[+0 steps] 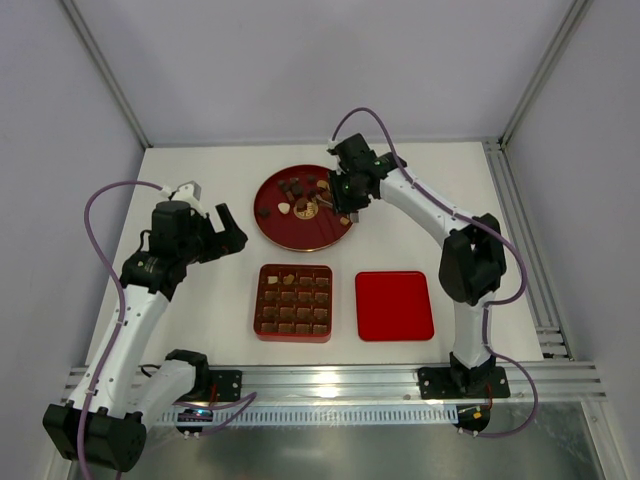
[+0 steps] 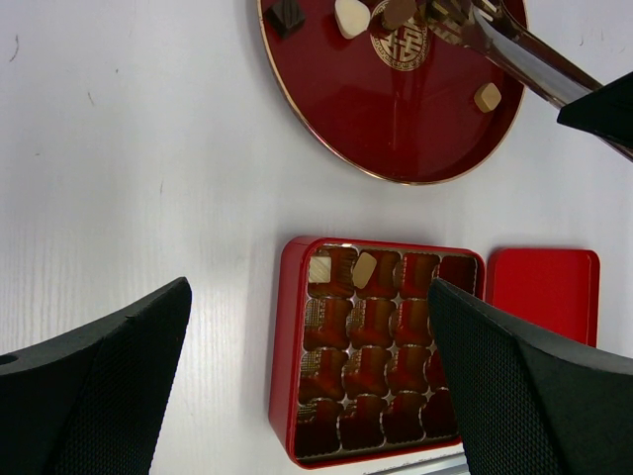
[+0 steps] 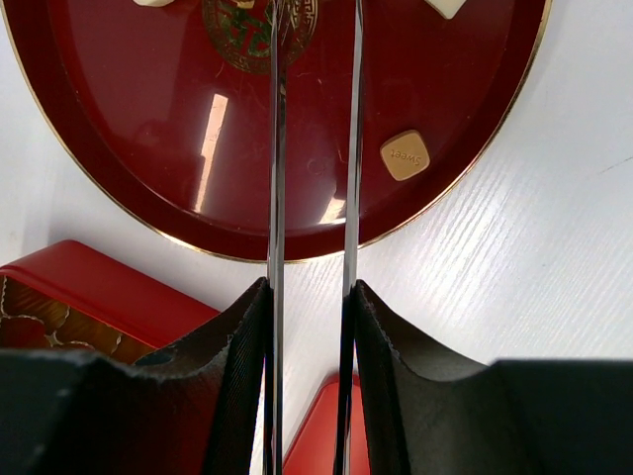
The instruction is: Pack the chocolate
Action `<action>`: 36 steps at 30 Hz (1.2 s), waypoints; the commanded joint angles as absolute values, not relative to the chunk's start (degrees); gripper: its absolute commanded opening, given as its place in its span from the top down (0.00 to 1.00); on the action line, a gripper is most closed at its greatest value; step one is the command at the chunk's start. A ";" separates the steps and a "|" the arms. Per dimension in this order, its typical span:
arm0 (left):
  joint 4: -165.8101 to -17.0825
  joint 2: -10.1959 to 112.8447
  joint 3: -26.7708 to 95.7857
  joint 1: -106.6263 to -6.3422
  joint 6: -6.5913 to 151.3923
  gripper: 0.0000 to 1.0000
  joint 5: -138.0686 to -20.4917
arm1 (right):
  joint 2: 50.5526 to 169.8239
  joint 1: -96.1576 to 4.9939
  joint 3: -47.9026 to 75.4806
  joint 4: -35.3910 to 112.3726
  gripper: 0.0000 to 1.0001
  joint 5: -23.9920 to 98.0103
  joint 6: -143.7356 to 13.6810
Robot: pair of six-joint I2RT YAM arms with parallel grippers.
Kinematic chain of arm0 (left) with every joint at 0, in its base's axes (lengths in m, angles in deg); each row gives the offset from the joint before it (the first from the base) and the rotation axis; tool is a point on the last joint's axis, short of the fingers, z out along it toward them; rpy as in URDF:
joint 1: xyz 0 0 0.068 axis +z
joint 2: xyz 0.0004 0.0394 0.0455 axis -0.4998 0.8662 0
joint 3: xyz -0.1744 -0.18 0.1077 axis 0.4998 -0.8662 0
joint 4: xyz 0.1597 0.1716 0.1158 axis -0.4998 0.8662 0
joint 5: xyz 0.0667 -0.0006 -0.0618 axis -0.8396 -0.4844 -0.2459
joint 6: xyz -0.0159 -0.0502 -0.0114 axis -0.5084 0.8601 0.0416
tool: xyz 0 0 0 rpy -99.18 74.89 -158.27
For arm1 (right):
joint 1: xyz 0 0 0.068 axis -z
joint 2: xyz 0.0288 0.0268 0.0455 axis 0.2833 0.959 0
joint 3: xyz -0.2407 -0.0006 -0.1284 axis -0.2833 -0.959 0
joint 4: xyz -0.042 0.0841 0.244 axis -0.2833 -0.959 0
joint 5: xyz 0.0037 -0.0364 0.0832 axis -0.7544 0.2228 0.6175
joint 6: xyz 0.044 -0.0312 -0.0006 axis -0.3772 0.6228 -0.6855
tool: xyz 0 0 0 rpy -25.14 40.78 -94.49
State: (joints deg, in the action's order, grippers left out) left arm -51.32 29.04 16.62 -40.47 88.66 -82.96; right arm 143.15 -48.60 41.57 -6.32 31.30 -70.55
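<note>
Chocolate pieces, dark, brown and cream, lie on a round red plate. My right gripper is shut on metal tongs, and both blades reach over the plate's gold emblem. The blade tips run past the top edge of the right wrist view. A tan piece lies to their right. In front of the plate stands the red grid box, with a white piece and a tan piece in its far row. My left gripper hangs open off the box's far left corner.
The flat red lid lies right of the box. From the left wrist the tongs show crossing the plate. An aluminium rail runs along the near table edge. White walls stand behind and at both sides.
</note>
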 commanded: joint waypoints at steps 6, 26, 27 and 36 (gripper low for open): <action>-51.81 29.09 16.74 -40.44 87.80 0.00 -82.36 | 143.63 -48.97 42.48 -4.07 0.60 32.09 -70.25; -51.81 29.27 16.74 -40.44 87.63 0.00 -82.27 | 145.83 -48.97 46.17 -6.70 0.61 31.30 -69.99; -51.81 29.35 16.74 -40.44 87.63 0.00 -82.18 | 145.57 -48.97 46.09 -6.70 0.60 31.39 -70.16; -51.90 29.27 16.74 -40.44 87.72 0.00 -82.18 | 144.60 -48.97 45.56 -6.70 0.61 31.04 -70.08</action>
State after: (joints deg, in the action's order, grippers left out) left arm -51.32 29.06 16.62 -40.47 88.66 -82.96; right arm 147.45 -48.60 44.00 -6.56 31.63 -70.53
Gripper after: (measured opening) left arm 0.996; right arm 0.400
